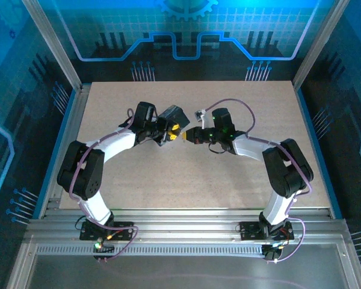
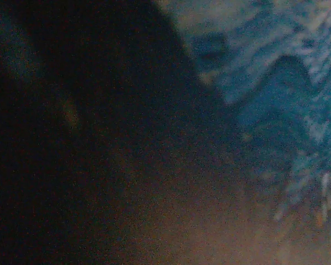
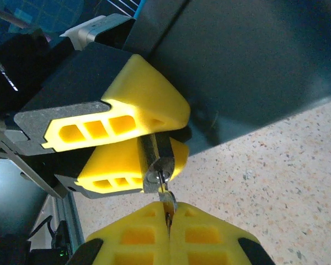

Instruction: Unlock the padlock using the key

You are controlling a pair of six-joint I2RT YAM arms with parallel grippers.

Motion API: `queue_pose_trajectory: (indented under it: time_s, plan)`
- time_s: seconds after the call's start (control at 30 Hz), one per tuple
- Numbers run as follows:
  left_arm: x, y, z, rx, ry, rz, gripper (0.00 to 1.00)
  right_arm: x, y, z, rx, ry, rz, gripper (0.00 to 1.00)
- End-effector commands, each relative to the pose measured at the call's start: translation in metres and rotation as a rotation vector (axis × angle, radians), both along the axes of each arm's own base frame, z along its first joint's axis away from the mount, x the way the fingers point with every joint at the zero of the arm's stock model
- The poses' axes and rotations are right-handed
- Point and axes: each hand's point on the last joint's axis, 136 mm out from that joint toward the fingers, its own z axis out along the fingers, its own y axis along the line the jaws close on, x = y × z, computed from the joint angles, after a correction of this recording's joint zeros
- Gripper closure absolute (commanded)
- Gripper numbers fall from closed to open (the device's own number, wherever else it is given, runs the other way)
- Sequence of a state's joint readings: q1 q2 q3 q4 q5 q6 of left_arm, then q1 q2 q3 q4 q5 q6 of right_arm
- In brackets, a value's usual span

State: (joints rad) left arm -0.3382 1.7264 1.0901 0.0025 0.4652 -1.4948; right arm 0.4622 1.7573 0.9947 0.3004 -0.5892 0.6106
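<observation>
The small dark padlock [image 3: 153,157] sits clamped between the yellow fingers [image 3: 143,102] of my left gripper [image 1: 174,133], its silvery keyhole face turned toward the right wrist camera. My right gripper [image 3: 168,216] is shut on the bow of the tiny key [image 3: 169,201], and the key's blade tip is in the keyhole. In the top view the two grippers meet tip to tip over the middle of the table, the right gripper [image 1: 187,136] just right of the left one.
A dark box with a blue swirl picture [image 1: 174,114] stands right behind the left gripper; its wall [image 3: 248,66] looms close behind the padlock, and its pattern [image 2: 276,88] is a blur in the left wrist view. The speckled tabletop [image 1: 240,198] lies below.
</observation>
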Motion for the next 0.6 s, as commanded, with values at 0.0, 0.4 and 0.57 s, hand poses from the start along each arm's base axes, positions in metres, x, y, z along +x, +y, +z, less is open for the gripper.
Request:
queue_pose_trajectory:
  time_s: [0.0,0.4,0.57]
  plan:
    - [-0.007,-0.009,0.014,-0.051,-0.014,-0.026,1.0,-0.012,0.03,0.025,0.068,-0.065,0.103,1.0]
    - [-0.009,-0.005,0.012,-0.057,-0.011,-0.017,1.0,-0.014,0.06,0.055,0.163,-0.11,0.187,0.9]
    - [-0.006,0.015,0.011,-0.034,-0.009,0.023,1.0,-0.018,0.031,0.048,0.135,-0.085,0.163,0.66]
